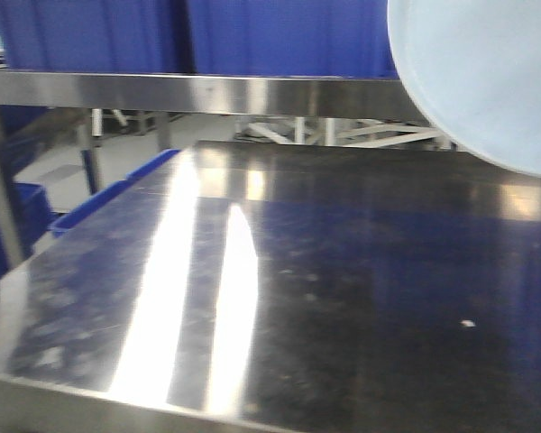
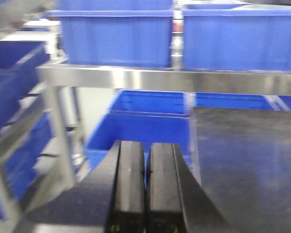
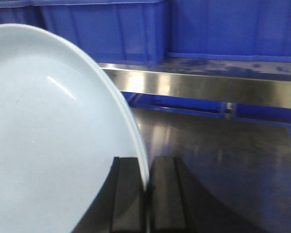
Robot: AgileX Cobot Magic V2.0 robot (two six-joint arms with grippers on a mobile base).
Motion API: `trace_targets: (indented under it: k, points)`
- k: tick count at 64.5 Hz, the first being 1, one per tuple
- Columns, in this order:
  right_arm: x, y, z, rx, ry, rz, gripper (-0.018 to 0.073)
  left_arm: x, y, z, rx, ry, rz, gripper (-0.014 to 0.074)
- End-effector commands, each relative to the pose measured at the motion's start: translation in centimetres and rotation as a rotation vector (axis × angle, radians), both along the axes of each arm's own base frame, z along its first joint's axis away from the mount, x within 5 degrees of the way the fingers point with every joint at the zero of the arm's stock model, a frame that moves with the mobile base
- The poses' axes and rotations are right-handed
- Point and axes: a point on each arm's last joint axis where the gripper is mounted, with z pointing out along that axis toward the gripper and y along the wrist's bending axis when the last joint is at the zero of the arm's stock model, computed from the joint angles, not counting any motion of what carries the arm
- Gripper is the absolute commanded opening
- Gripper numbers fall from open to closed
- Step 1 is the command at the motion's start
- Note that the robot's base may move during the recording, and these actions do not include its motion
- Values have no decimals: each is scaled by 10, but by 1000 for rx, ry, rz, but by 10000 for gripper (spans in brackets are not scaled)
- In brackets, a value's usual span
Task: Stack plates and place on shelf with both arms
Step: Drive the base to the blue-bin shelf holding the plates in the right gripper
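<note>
A glossy pale bluish-white plate (image 1: 487, 81) hangs in the air at the top right of the front view, above the dark tabletop (image 1: 343, 271). In the right wrist view the plate (image 3: 53, 145) fills the left side, and my right gripper (image 3: 147, 167) is shut on its rim. Whether this is one plate or a stack I cannot tell. My left gripper (image 2: 146, 150) is shut with nothing between its fingers, near the table's left edge. The shelf rail (image 1: 207, 92) (image 2: 160, 80) (image 3: 199, 87) runs straight ahead, bearing blue crates (image 1: 279, 36) (image 2: 116, 39) (image 3: 111, 29).
A lower blue crate (image 2: 140, 131) (image 1: 117, 194) sits beside the table's left edge, under the rail. A steel upright (image 2: 58, 131) (image 1: 0, 180) stands at the left. The tabletop (image 3: 223, 145) (image 2: 252, 160) reaches back under the rail. A small white speck (image 1: 467, 322) lies on it.
</note>
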Motion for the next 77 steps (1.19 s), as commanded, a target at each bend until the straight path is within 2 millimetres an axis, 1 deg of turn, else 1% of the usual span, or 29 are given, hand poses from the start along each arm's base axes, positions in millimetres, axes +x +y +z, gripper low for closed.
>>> trace_targets:
  k: [1, 77]
  points:
    - [0, 0, 21, 10, -144, -4, 49, 0, 1, 17, -15, -106, 14, 82]
    - [0, 0, 21, 10, -144, -4, 49, 0, 1, 17, -15, -106, 14, 82]
